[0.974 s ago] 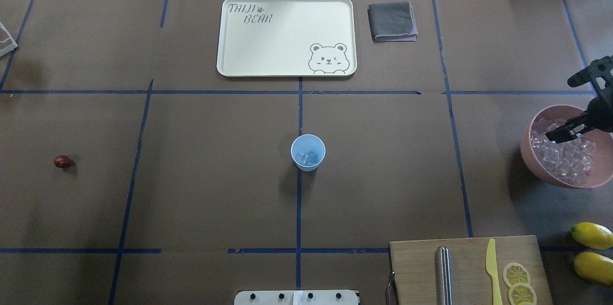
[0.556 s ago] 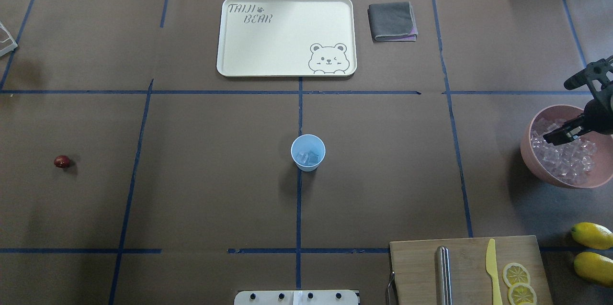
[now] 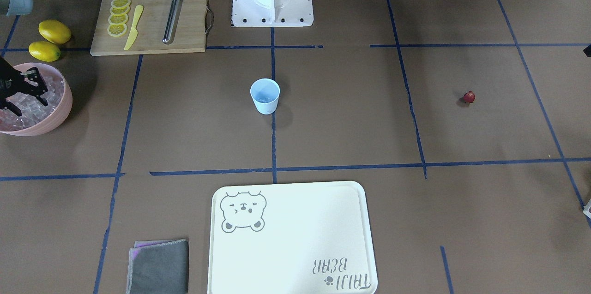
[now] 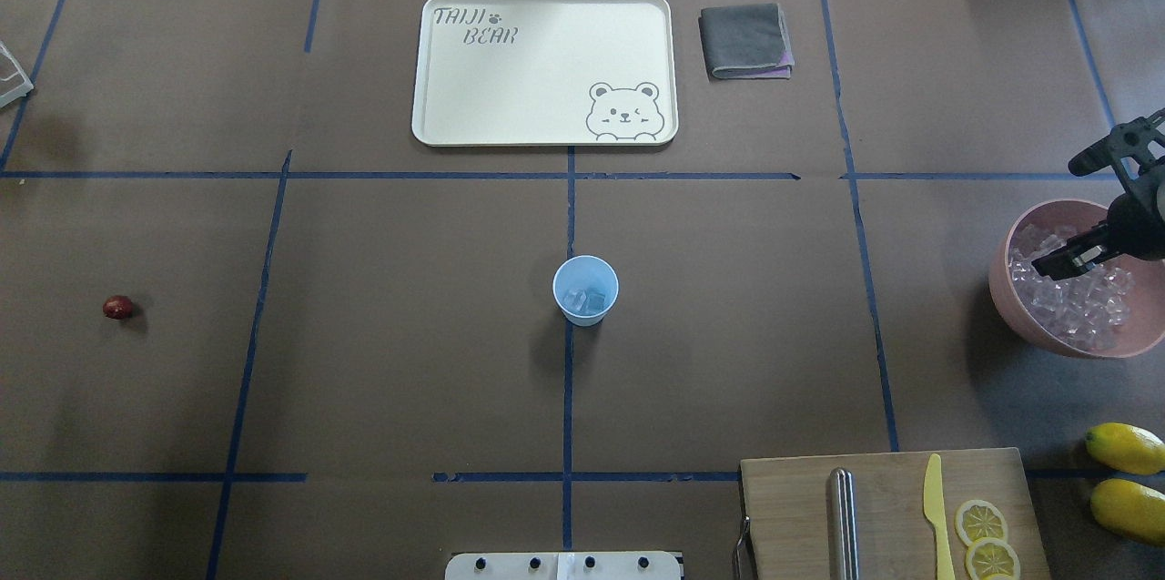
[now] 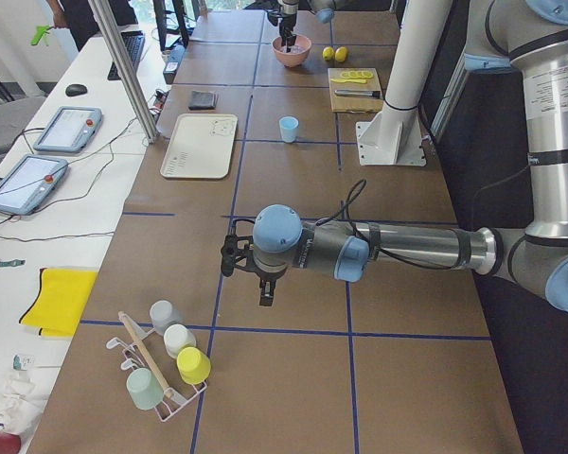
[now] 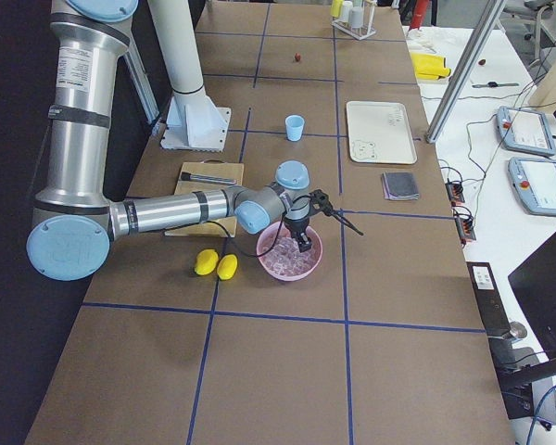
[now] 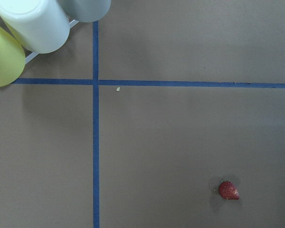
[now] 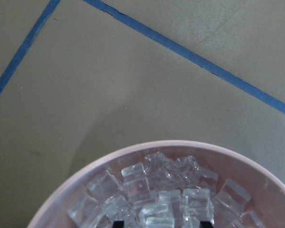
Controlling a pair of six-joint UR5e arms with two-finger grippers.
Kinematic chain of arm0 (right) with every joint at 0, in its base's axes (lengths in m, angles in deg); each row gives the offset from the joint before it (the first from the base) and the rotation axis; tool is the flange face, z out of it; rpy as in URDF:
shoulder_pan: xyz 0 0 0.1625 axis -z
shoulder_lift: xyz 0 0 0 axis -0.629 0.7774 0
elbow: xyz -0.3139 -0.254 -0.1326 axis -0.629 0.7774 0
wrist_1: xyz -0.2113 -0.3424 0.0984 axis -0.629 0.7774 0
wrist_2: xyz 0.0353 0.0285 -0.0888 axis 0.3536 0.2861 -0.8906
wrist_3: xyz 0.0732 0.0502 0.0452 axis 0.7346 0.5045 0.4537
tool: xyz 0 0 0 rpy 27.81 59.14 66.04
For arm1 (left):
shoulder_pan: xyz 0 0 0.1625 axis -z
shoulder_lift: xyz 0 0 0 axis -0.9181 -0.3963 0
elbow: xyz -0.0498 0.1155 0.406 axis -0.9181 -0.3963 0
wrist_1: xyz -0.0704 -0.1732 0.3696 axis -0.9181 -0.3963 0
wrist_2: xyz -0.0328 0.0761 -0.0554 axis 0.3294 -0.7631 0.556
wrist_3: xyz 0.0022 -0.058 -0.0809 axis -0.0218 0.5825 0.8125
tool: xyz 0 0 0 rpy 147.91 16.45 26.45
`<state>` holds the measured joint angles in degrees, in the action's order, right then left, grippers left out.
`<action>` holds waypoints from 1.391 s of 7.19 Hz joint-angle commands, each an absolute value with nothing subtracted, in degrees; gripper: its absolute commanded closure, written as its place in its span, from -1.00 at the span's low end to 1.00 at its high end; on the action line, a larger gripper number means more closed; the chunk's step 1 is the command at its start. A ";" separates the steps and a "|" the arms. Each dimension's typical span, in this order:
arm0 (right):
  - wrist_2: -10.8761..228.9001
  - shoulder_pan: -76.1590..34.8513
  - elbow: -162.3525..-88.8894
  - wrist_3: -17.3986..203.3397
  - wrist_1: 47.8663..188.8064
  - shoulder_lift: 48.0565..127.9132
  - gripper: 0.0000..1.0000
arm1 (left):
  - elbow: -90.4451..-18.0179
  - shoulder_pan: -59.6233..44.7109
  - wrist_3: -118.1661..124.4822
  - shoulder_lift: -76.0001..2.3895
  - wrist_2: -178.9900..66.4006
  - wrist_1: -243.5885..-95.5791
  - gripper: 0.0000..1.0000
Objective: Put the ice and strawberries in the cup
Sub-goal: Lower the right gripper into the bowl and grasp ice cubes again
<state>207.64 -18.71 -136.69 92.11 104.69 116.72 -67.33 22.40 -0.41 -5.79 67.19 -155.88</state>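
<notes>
Brown table [image 4: 410, 380], blue tape [image 4: 568, 398] grid. On it: tray [image 4: 528, 79], cloth [image 4: 746, 41], cups [image 4: 559, 293], strawberry [image 4: 117, 307], bowl [image 4: 1008, 307], lemons [image 4: 1126, 448], cutting board [image 4: 792, 507].

One strawberry [image 4: 117, 307], five cups [image 3: 265, 105], one bowl [image 3: 55, 116], many ice cubes [image 4: 1083, 307], two lemons [image 3: 54, 31], four lemon slices [image 3: 117, 18], one tray [image 4: 546, 70], one cloth [image 4: 746, 40], one knife [image 3: 133, 34].

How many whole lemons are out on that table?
2. One lemon lies beside the cutting board; the second lemon lies next to it, nearer the pink bowl. None seem hidden.
</notes>
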 commanded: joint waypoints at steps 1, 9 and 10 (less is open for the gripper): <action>207.72 -18.77 -136.86 92.11 104.70 116.88 0.53 | -67.32 22.38 -0.41 -5.79 67.19 -155.87 -1.00; 209.21 -19.73 -151.36 114.69 109.70 112.61 1.00 | -67.50 22.47 0.12 -5.70 68.33 -155.96 -1.00; 210.60 -18.25 -151.54 124.27 109.53 109.27 1.00 | -67.67 22.47 0.12 -5.44 68.33 -155.96 -1.00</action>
<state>209.39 -19.37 -150.46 112.81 109.39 113.08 -67.54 22.47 0.10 -5.62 68.28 -155.96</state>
